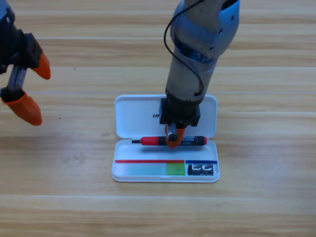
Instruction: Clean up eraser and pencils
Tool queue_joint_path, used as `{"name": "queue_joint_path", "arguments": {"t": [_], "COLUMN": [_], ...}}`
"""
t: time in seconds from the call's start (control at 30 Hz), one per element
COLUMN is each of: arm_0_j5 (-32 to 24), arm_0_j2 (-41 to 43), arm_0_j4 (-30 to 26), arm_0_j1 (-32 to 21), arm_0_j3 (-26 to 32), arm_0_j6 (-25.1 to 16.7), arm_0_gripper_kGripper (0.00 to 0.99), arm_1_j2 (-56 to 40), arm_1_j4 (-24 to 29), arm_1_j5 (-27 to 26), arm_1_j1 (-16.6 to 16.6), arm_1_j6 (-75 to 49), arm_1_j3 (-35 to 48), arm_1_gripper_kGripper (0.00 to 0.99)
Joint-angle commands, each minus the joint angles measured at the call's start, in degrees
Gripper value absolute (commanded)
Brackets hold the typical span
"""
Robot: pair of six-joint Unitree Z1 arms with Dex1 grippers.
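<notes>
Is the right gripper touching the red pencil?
Touching. In the high view the right gripper points straight down over the open case, and its orange jaw tips sit on the middle of the red pencil, no gap showing.

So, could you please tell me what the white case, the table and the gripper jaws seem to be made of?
The white case looks like smooth moulded plastic: even glossy white, rounded corners. The table looks like wood or wood laminate, with grain in long planks. The left gripper has matte orange jaws, probably plastic or rubber. The right gripper, at the red and black pencil, seems alike.
</notes>
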State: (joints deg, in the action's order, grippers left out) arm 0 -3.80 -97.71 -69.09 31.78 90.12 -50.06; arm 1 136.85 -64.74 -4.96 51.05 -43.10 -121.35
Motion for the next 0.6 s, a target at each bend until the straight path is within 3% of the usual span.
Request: {"name": "queue_joint_path", "arguments": {"t": [0.03, 0.07, 0.17, 0.2, 0.4, 0.6], "arm_0_j5": [-0.9, -0.9, -0.9, -0.9, -0.9, -1.2], "arm_0_j2": [0.6, 0.6, 0.5, 0.5, 0.5, -0.7], "arm_0_j4": [0.4, 0.4, 0.6, 0.7, 1.0, 2.9], "arm_0_j1": [-1.2, -1.2, -1.2, -1.2, -1.2, -2.8], "arm_0_j3": [-1.6, -1.7, -2.1, -2.2, -2.2, 0.9], "arm_0_j6": [-0.7, -0.7, -0.7, -0.7, -0.7, -0.7], "arm_0_gripper_kGripper": [0.989, 0.989, 0.989, 0.989, 0.990, 0.990], "arm_1_j2": [4.8, 4.7, 3.9, 3.2, -7.1, -25.2], "arm_1_j4": [-0.9, -0.9, -1.0, -1.1, -1.4, 0.6], "arm_1_j5": [1.0, 1.0, 0.9, 0.9, -1.9, -11.3], "arm_1_j1": [1.8, 1.9, 1.9, 2.0, 2.7, 2.7], "arm_1_j6": [1.4, 1.6, 3.2, 3.5, 3.9, 4.9], "arm_1_j3": [-1.2, -1.2, -1.0, -0.7, 3.9, 12.7], "arm_1_gripper_kGripper": [0.000, 0.140, 0.811, 0.881, 0.946, 0.957]}}
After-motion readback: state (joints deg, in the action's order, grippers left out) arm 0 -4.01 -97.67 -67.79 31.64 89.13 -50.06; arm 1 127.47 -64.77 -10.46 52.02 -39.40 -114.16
